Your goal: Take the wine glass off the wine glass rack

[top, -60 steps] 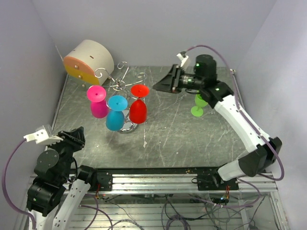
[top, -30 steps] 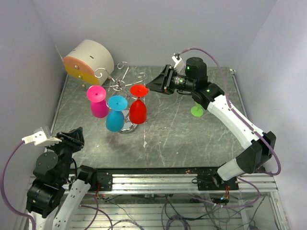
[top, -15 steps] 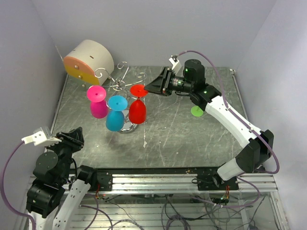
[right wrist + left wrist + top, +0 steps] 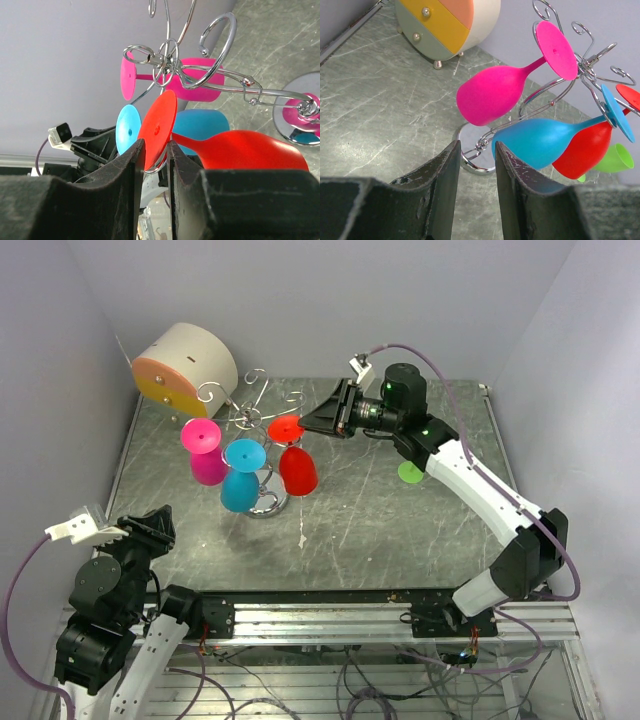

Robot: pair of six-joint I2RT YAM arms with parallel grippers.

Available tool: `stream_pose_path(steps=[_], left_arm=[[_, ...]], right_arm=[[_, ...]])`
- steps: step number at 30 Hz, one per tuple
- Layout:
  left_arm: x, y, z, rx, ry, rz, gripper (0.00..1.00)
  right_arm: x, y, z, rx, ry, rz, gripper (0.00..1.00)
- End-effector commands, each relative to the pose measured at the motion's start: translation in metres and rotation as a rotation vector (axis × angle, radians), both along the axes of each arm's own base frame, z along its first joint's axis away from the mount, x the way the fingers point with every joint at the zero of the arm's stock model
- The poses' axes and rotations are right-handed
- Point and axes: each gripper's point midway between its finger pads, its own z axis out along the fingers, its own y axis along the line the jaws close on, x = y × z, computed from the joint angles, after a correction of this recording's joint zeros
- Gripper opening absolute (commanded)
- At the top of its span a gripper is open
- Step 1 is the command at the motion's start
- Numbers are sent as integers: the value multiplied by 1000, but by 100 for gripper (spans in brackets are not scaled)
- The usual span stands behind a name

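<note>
Right pincer (image 4: 154, 149) is still part open around the thin edge of the red wine glass (image 4: 250, 150) foot, with the bowl hanging tilted beyond its fingertips. At the tips the foot looks hooked on a wire arm of the wine glass rack (image 4: 297, 85), so the pull should run along that arm toward its open end, slow and level. Just past the foot hang the blue glass (image 4: 205, 125) and pink glass (image 4: 200, 82); avoid knocking them. Left pincer (image 4: 477, 165), far off, is slightly apart and empty.
</note>
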Motion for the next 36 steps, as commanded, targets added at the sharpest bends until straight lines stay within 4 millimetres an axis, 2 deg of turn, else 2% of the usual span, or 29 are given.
stream_pose_path(steps=[1, 10, 13, 16, 23, 27, 36], left_arm=[[-2, 3, 3, -15, -17, 16, 44], [-2, 4, 3, -17, -18, 17, 44], [-2, 4, 3, -16, -17, 19, 44], [-3, 4, 3, -17, -19, 19, 44], [-2, 4, 3, -17, -16, 20, 44], [-2, 4, 2, -17, -15, 21, 44], [-2, 4, 3, -16, -15, 20, 44]], right_arm=[[0, 7, 1, 22, -6, 27, 24], [4, 10, -7, 12, 9, 32, 23], [3, 10, -4, 21, 1, 34, 15], [0, 10, 1, 41, -6, 44, 0], [-4, 5, 19, 70, -30, 20, 0], [-5, 1, 19, 67, -13, -2, 0], [-22, -8, 27, 99, 0, 17, 0]])
